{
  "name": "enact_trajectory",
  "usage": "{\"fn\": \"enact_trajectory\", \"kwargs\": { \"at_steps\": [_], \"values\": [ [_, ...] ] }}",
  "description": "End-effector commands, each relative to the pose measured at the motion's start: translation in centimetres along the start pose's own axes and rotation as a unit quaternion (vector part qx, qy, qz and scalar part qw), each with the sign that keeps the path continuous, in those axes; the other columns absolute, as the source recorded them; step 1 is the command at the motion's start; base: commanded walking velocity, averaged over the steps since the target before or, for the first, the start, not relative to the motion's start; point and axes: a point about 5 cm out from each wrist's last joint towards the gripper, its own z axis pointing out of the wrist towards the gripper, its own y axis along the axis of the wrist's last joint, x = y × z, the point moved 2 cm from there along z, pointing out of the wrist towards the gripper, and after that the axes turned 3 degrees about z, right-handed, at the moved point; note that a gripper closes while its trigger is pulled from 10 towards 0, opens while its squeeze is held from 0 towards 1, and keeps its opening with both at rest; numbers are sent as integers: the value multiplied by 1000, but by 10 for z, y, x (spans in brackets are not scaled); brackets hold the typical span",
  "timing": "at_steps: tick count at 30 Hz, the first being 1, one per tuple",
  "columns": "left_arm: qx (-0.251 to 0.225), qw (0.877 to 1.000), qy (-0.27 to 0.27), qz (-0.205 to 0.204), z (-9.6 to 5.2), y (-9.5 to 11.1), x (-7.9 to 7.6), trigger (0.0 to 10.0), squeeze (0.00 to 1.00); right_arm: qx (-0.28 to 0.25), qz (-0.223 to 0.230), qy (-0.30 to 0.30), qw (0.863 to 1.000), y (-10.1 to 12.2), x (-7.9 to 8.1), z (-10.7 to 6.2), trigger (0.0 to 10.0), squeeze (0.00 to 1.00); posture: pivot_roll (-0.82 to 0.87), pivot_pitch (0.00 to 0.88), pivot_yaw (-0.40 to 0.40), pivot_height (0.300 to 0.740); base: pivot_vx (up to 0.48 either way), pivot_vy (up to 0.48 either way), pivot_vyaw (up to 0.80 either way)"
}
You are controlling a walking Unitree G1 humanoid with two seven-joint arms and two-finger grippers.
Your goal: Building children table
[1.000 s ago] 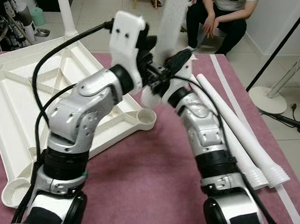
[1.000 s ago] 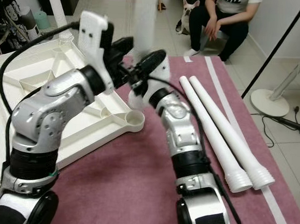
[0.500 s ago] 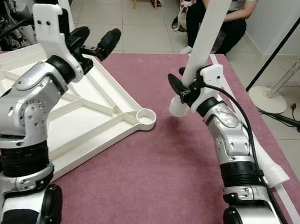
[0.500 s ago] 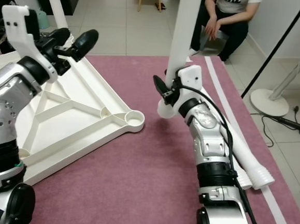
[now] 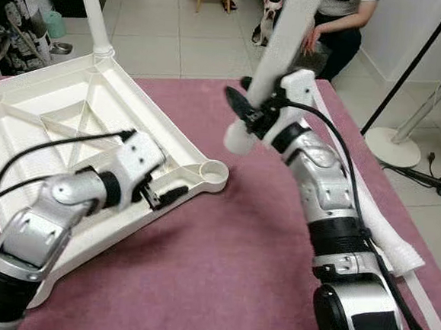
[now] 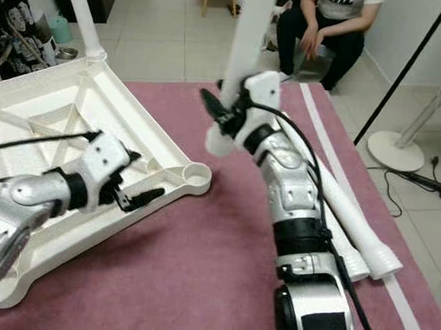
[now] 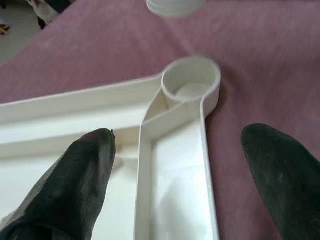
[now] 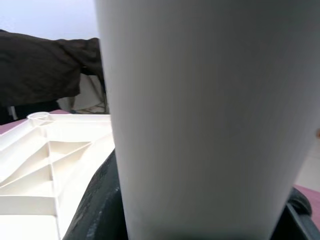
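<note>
Upturned white tabletop (image 5: pixel 48 128) lies ribs-up on maroon rug (image 5: pixel 220 264), one leg (image 5: pixel 92 6) already standing in far corner. Near corner socket (image 5: pixel 214 172) empty, open rug beyond it.

Left gripper (image 5: pixel 161 195) low over tabletop edge just short of socket, fingers (image 7: pixel 85 170) spread wide, holding nothing.

Right gripper (image 5: pixel 247 114) pinches loose white leg (image 5: pixel 279 51) near lower end, leg tilted, end hanging above rug, close to socket, not in it.

Spare legs (image 6: pixel 353 221) lie along rug's right edge. Person (image 5: pixel 331 21) sits beyond rug's far edge, dog (image 5: pixel 271 8) beside.

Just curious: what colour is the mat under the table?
Dusty pink mat, clearest in the right eye view.
</note>
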Motion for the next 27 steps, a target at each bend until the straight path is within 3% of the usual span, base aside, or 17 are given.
{"fn": "enact_trajectory", "kwargs": {
  "at_steps": [1,8,10,13,14,16,17,19,20,21,22,27],
  "values": [
    [17,1000,10,3,7,-8,-6,10000,0,3,12,15,1000,-3,8,4,10000,0,104,0,19,740,0,0,0],
    [42,998,21,38,23,-18,-14,10000,0,15,43,31,998,-17,23,8,10000,0,107,0,17,740,0,0,0],
    [49,997,30,46,31,-21,-13,8196,0,24,54,28,998,-25,26,7,10000,0,106,0,19,740,0,0,0],
    [55,997,37,48,37,-23,-12,8157,0,30,60,27,997,-30,28,7,10000,0,106,0,22,740,0,0,0],
    [58,996,44,47,41,-24,-10,6314,0,35,62,24,997,-33,27,6,10000,0,106,0,24,740,0,0,0],
    [61,996,50,47,44,-25,-9,6314,0,39,63,23,997,-36,27,6,10000,0,106,0,24,740,0,0,0],
    [63,996,52,46,48,-25,-9,4706,0,42,65,20,997,-39,26,6,10000,0,105,0,26,740,0,0,0],
    [64,995,53,46,51,-25,-8,4706,0,45,66,18,997,-40,25,6,10000,0,105,0,26,740,0,0,0],
    [69,995,54,45,53,-26,-8,2706,0,47,66,17,997,-42,25,5,10000,0,103,0,31,740,0,0,0],
    [75,995,54,44,55,-28,-7,2039,0,50,65,15,997,-43,25,5,10000,0,102,0,32,740,0,0,0],
    [81,994,54,47,55,-31,-7,196,0,52,61,15,997,-44,25,4,10000,0,102,0,32,740,0,0,0],
    [95,992,43,67,56,-39,-9,0,0,58,54,16,997,-47,23,2,10000,0,100,0,32,740,0,0,0]
  ]
}}
